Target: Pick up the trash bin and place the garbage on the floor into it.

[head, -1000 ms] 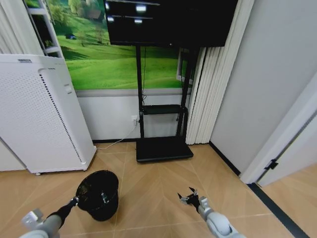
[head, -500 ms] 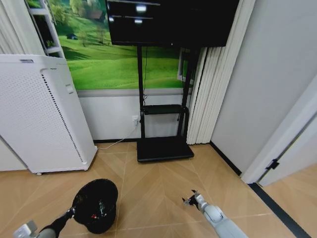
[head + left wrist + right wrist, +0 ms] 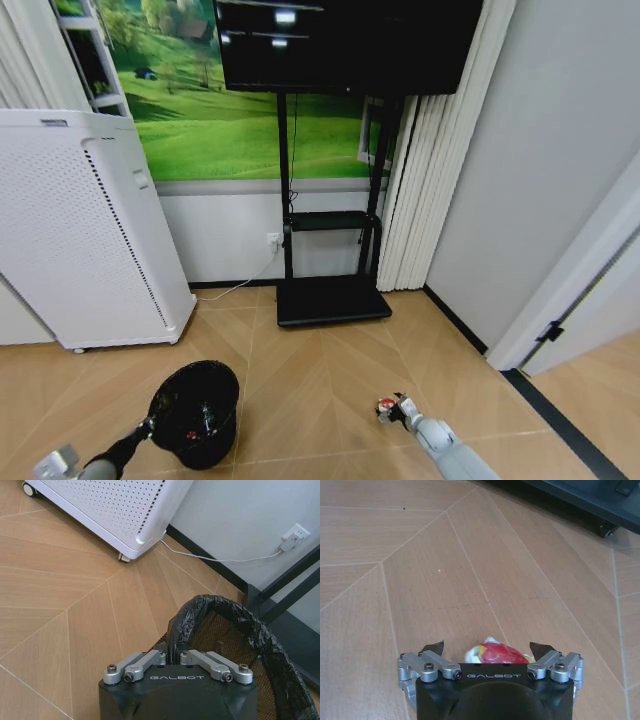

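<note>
The trash bin (image 3: 195, 412), small, round and lined with a black bag, hangs tilted just above the wooden floor at the lower left. My left gripper (image 3: 150, 426) is shut on its near rim; the left wrist view shows the left gripper (image 3: 172, 653) pinched on the bag-covered rim of the bin (image 3: 260, 645). Small coloured bits lie inside the bin. My right gripper (image 3: 392, 406) is low over the floor at the lower middle. In the right wrist view it (image 3: 487, 648) is open, its fingers on either side of a red-and-white packet of garbage (image 3: 496, 653) on the floor.
A tall white perforated appliance (image 3: 85, 230) stands on casters at the left. The black TV stand base (image 3: 330, 300) sits against the back wall, with a white cable (image 3: 220, 557) running to a socket. A door frame (image 3: 560, 300) is at the right.
My right gripper has dropped closer to the floor, and the red-and-white packet now sits between its fingers. The bin has sunk slightly lower in my left gripper.
</note>
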{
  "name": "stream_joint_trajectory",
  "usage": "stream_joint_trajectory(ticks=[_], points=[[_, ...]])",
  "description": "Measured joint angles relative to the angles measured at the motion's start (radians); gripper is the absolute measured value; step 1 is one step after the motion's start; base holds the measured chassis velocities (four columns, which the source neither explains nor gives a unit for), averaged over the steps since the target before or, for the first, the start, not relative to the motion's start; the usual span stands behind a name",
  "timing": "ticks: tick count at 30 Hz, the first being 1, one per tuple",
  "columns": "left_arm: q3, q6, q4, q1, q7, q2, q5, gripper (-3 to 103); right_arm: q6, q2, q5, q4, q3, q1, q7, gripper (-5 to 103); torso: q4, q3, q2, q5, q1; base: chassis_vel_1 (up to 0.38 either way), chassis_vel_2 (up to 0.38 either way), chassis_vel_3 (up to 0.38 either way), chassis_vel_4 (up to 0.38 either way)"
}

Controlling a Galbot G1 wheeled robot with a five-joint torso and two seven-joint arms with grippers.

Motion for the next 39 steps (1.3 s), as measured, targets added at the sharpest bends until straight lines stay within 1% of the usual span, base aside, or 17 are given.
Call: stream_joint_trajectory(ticks=[2, 5, 6, 9, 13, 14, 16, 17, 19, 21, 22, 23, 25, 31, 32, 35, 39], points=[[0.001, -0.001, 0.0, -0.001, 0.0, 0.001, 0.0, 7, 0.008, 0.008, -0.004, -0.011, 0.0, 0.004, 0.0, 95, 0.0, 0.0, 0.0, 0.0, 0.0, 0.0, 0.0, 0.0, 0.0], [0.004, -0.004, 0.001, -0.003, 0.001, 0.0, 0.0, 7, 0.02, 0.022, -0.015, -0.031, 0.0, 0.009, 0.008, 80, 0.0001, 0.0, 0.0, 0.0002, 0.0, 0.0, 0.0, 0.0, 0.0], [0.004, -0.004, 0.001, -0.003, 0.001, 0.0, 0.0, 7, 0.02, 0.022, -0.015, -0.031, 0.0, 0.009, 0.008, 80, 0.0001, 0.0, 0.0, 0.0002, 0.0, 0.0, 0.0, 0.0, 0.0], [0.006, -0.007, 0.005, -0.005, 0.004, -0.005, 0.002, 7, 0.02, 0.016, -0.015, -0.029, 0.004, 0.004, 0.013, 63, 0.0, 0.0, 0.0, 0.0, 0.0, 0.0, 0.0, 0.0, 0.0], [0.007, -0.008, 0.006, -0.005, 0.005, -0.006, 0.003, 7, 0.02, 0.013, -0.014, -0.026, 0.007, 0.0, 0.014, 63, 0.0, 0.0, 0.0, 0.0, 0.0, 0.0, 0.0, 0.0, 0.0], [0.008, -0.009, 0.007, -0.005, 0.005, -0.007, 0.003, 7, 0.02, 0.013, -0.014, -0.026, 0.007, -0.001, 0.015, 52, 0.0, 0.0, 0.0, -0.0001, 0.0, 0.0, 0.0, 0.0, 0.0], [0.009, -0.009, 0.007, -0.005, 0.005, -0.007, 0.003, 7, 0.019, 0.011, -0.013, -0.025, 0.009, -0.002, 0.015, 47, 0.0, 0.0, 0.0, -0.0001, 0.0, 0.0, 0.0, 0.0, 0.0], [0.01, -0.01, 0.008, -0.006, 0.006, -0.008, 0.004, 7, 0.019, 0.009, -0.011, -0.022, 0.011, -0.005, 0.017, 33, -0.0001, 0.0, 0.0, 0.0, 0.0, 0.0, 0.0, 0.0, 0.0], [0.012, -0.012, 0.008, -0.006, 0.006, -0.008, 0.005, 7, 0.019, 0.008, -0.009, -0.021, 0.013, -0.008, 0.019, 35, 0.0, 0.0, 0.0, 0.0002, 0.0, 0.0, 0.0, 0.0, 0.0], [0.017, -0.015, 0.009, -0.011, 0.006, -0.007, 0.006, 7, 0.019, 0.006, 0.004, -0.011, 0.02, -0.014, 0.028, 45, -0.0001, 0.0, 0.0, 0.0002, 0.0, 0.0, 0.0, 0.0, 0.0], [0.019, -0.017, 0.011, -0.013, 0.006, -0.005, 0.006, 7, 0.02, 0.003, 0.016, 0.003, 0.026, -0.02, 0.032, 45, -0.0001, 0.0, 0.0, 0.0003, 0.0, 0.0, 0.0, 0.0, 0.0], [0.02, -0.018, 0.013, -0.015, 0.006, -0.001, 0.006, 7, 0.055, -0.007, 0.046, 0.02, 0.03, -0.028, 0.032, 56, 0.0, 0.0, 0.0, 0.0002, 0.0, 0.0, 0.0, 0.0, 0.0], [0.021, -0.018, 0.013, -0.016, 0.006, 0.001, 0.005, 7, 0.074, -0.016, 0.062, 0.029, 0.034, -0.033, 0.023, 56, 0.0, 0.0, 0.0, 0.0004, 0.0, 0.0, 0.0, 0.0, 0.0], [0.025, -0.023, 0.019, -0.019, 0.006, -0.001, 0.005, 7, 0.068, -0.068, 0.082, 0.028, 0.05, -0.05, -0.017, 84, -0.0002, 0.0, 0.0, 0.0001, 0.0, 0.0, 0.0, 0.0, 0.0], [0.025, -0.023, 0.019, -0.019, 0.006, -0.001, 0.005, 7, 0.068, -0.068, 0.082, 0.028, 0.05, -0.05, -0.017, 84, -0.0002, 0.0, 0.0, 0.0001, 0.0, 0.0, 0.0, 0.0, 0.0], [0.022, -0.026, 0.02, -0.019, 0.007, 0.001, 0.003, 7, 0.055, -0.064, 0.076, 0.013, 0.053, -0.055, -0.019, 97, -0.0001, 0.0, 0.0, 0.0001, 0.0, 0.0, 0.0, 0.0, 0.0], [0.021, -0.028, 0.021, -0.019, 0.007, 0.004, 0.002, 7, 0.052, -0.04, 0.062, -0.009, 0.05, -0.051, -0.016, 100, -0.0001, 0.0, 0.0, 0.0003, 0.0, 0.0, 0.0, 0.0, 0.0]])
